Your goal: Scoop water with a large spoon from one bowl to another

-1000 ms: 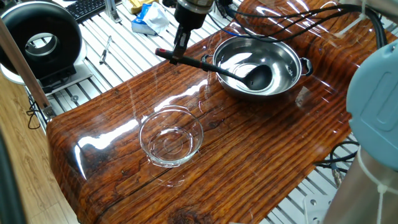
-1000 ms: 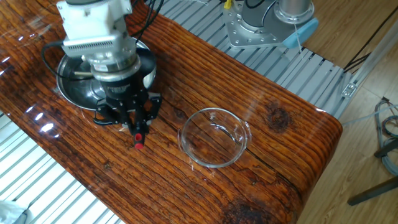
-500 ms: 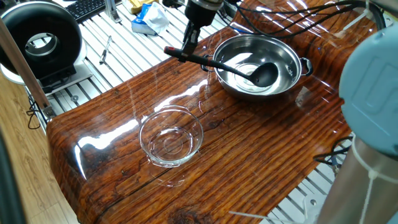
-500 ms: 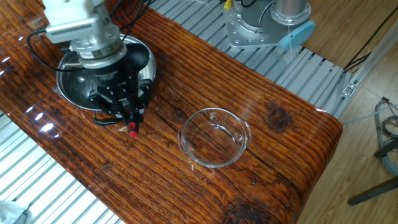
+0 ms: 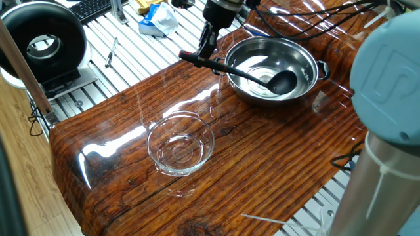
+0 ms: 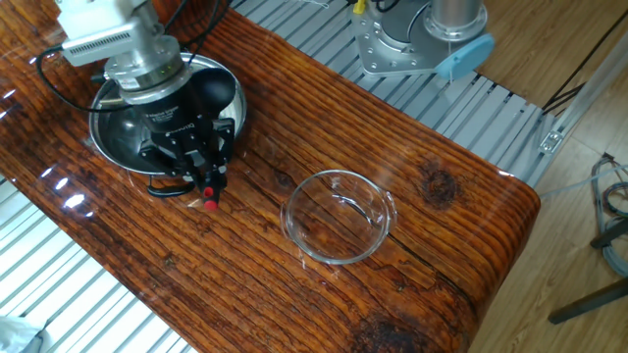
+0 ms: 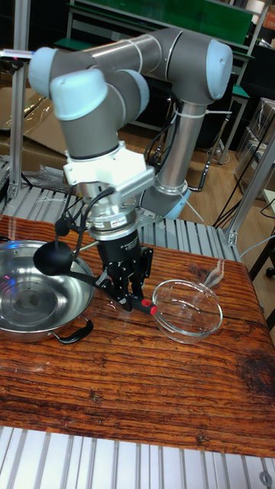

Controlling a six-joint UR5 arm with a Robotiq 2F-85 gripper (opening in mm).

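Note:
The shiny steel bowl [image 5: 308, 58] [image 6: 106, 145] [image 7: 30, 302] stands at the table's far end. My gripper [image 5: 207, 51] [image 6: 201, 176] [image 7: 130, 294] is shut on the large spoon's handle, close to its red tip [image 5: 184, 56] [image 6: 210, 204] [image 7: 153, 310]. The black handle slants over the rim of the steel bowl. Its round cup [image 5: 283, 81] [image 6: 216, 90] [image 7: 55, 258] hangs over the inside well above the rim. Water shows only as faint glints on the steel bowl's floor [image 5: 252, 65]. The clear glass bowl [image 5: 180, 145] [image 6: 340, 216] [image 7: 188, 309] sits apart on the wood.
A black round device [image 5: 42, 42], a keyboard [image 5: 92, 8] and a blue-white bag [image 5: 157, 18] lie on the slatted bench beyond the table edge. The arm's grey joint [image 5: 387, 65] fills the right foreground. Cables [image 5: 315, 19] trail behind the steel bowl.
My gripper has carried the spoon's handle towards the steel bowl, and the cup has moved further over the bowl's inside. The glass bowl has not moved.

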